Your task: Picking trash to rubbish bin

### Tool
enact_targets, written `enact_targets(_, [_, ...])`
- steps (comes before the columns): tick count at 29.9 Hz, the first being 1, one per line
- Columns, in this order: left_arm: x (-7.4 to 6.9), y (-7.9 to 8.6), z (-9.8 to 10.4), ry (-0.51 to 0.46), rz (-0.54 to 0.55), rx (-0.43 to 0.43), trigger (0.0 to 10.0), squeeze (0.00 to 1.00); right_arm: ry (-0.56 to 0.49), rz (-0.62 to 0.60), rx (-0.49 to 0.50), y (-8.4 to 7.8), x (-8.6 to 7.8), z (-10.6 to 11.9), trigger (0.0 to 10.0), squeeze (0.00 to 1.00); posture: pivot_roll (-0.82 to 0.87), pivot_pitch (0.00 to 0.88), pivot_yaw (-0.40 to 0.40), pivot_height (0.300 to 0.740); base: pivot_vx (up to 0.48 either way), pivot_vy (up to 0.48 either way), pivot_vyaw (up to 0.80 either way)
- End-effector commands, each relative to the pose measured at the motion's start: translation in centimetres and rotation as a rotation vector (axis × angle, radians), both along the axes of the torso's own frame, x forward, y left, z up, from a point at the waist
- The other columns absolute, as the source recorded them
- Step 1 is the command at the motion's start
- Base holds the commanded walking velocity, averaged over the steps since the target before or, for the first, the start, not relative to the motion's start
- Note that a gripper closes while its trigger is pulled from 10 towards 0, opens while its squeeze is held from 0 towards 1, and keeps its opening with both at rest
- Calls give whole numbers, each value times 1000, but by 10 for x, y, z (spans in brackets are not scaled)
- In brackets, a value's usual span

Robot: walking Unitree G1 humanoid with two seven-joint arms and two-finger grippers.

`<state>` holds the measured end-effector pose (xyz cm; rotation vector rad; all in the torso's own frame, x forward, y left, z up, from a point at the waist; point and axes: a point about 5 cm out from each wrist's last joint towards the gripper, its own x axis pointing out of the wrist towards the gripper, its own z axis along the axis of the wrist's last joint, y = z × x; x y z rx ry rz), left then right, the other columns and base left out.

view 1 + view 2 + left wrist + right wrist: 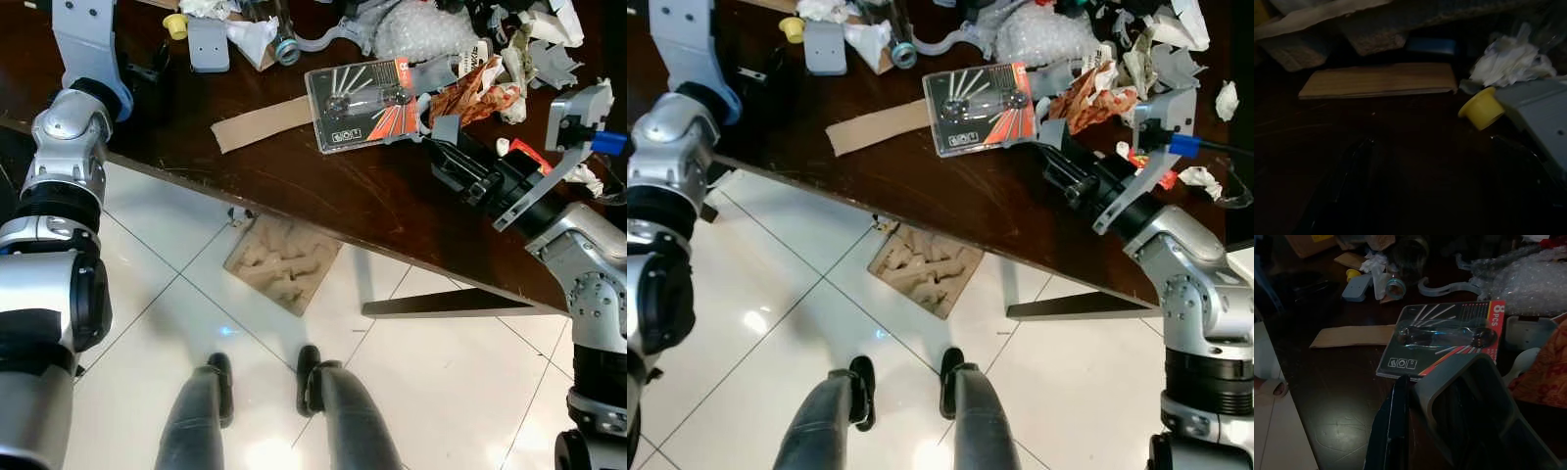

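The robot stands at the edge of a dark wooden tabletop (323,191) that carries scattered trash. The right gripper (443,127) reaches over the tabletop, and its black fingers (1388,431) are closed on a grey plastic piece (1469,391), which is held just above the surface beside a blister pack (364,101) with a red-and-grey card marked "8 PCS". The blister pack lies flat on the tabletop, touching a strip of brown cardboard (263,122) on its left. A crumpled orange-red wrapper (475,96) lies just to the right of the pack, next to the held grey piece. Farther back on the tabletop are a sheet of bubble wrap (421,31), a yellow cap (175,25), a flat grey plastic part (209,44) and a crumpled white tissue (253,37). The left gripper (1425,196) is extended over the far left of the tabletop near the yellow cap; the wrist view there is too dark to show whether the fingers are apart or together, and nothing can be seen between them. On the white tiled floor (196,323) below the tabletop edge lies a brown moulded pulp tray (282,262), in front of the robot's two legs (265,411).
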<state>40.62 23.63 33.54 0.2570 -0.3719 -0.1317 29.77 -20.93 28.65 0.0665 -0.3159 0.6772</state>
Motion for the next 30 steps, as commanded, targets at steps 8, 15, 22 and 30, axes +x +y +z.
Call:
enact_targets(8, [3, -51, 4, -53, -260, 14, 10000, 0, -19, -29, 71, -9, -7, 1, 0, 0, -124, 488, -136, 740, 0, 0, 0])
enact_targets(15, [-8, -78, 28, -193, -381, 83, 10000, 0, -87, 3, 261, -10, -5, 7, 2824, 0, -64, 427, -81, 740, 0, 0, 0])
enact_targets(22, [-17, -87, 25, -218, -442, 137, 10000, 0, -105, -24, 357, -16, -1, 4, 10000, 0, -19, 374, -49, 740, 0, 0, 0])
enact_targets(30, [-40, -101, -15, -144, -535, 146, 10000, 0, -155, -147, 546, -33, 18, 0, 10000, 0, 70, 268, -7, 740, 0, 0, 0])
